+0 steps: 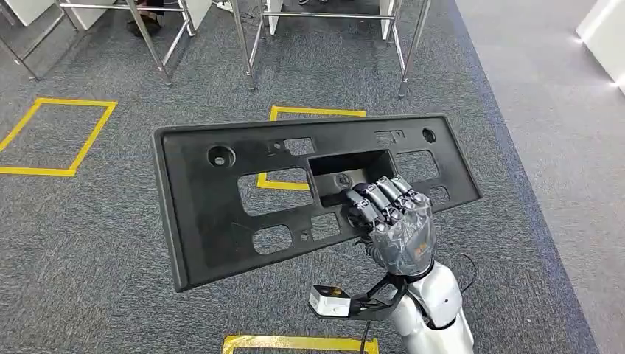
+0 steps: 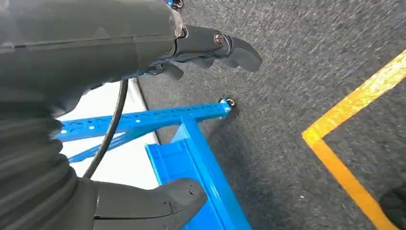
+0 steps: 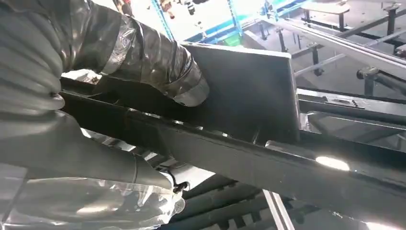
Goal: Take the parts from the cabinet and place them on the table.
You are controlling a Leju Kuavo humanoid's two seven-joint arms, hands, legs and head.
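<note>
A long black plastic panel (image 1: 309, 195), pierced by several rectangular cut-outs and two round holes, is held out over the grey carpet (image 1: 96, 243) by the right hand (image 1: 390, 221). The fingers (image 1: 379, 198) are curled together over the near edge of the central recessed window, so that the panel is gripped at a rim roughly midway along its length; such a hold is judged to keep the long part close to balance, although it is carried with a slight tilt. In the right wrist view the thumb (image 3: 158, 72) is seen pressed against the panel's underside, opposing the fingers above.

The left hand (image 2: 119, 96) is seen in its wrist view hanging over carpet, with its fingers (image 2: 225, 48) and thumb (image 2: 153, 203) held apart and nothing between them. A blue metal frame (image 2: 191, 153) and a strip of yellow floor tape (image 2: 344, 143) lie beneath it.

Yellow floor markings (image 1: 59, 136) and the legs of a metal stand (image 1: 332, 44) lie ahead of the robot. The part is judged to have been taken from the cabinet already and not yet set down; whether the stand ahead belongs to the destination surface cannot be told.
</note>
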